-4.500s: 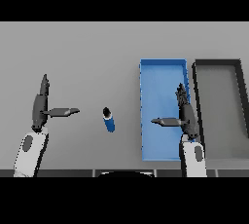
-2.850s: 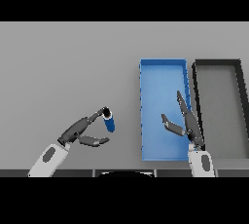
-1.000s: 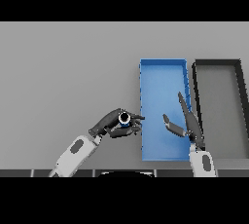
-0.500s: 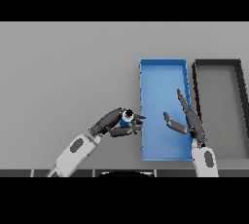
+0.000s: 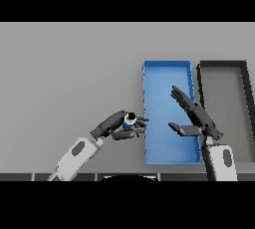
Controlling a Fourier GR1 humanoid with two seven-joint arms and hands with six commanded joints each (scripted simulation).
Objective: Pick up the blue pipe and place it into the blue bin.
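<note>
Blue pipe (image 5: 129,121) sits pinched in your left hand (image 5: 117,126), fingers above and thumb below curled round it, its dark open end turned up toward the head view. You have it just short of the left wall of the blue bin (image 5: 147,113), toward that wall's near half; the fingertips reach almost to the rim, and whether they touch it you cannot tell from this view.

Your right hand (image 5: 195,118) hangs over the right half of the blue bin with its fingers straight and spread, thumb stuck out toward the bin's middle, holding nothing. That leaves the bin's far half and its left strip as the open floor you can see. The bin's right wall stands just beside the left wall of the dark bin (image 5: 242,68), which runs off the right edge of the view. The grey table (image 5: 64,68) lies bare from its left edge across to the blue bin, and along the far edge behind both bins.

Against half a second ago, the left hand has kept the pipe in much the same place by the bin wall, the gap beside it unchanged. The right hand has turned, its wrist moving a little to the right, and neither bin has shifted.
</note>
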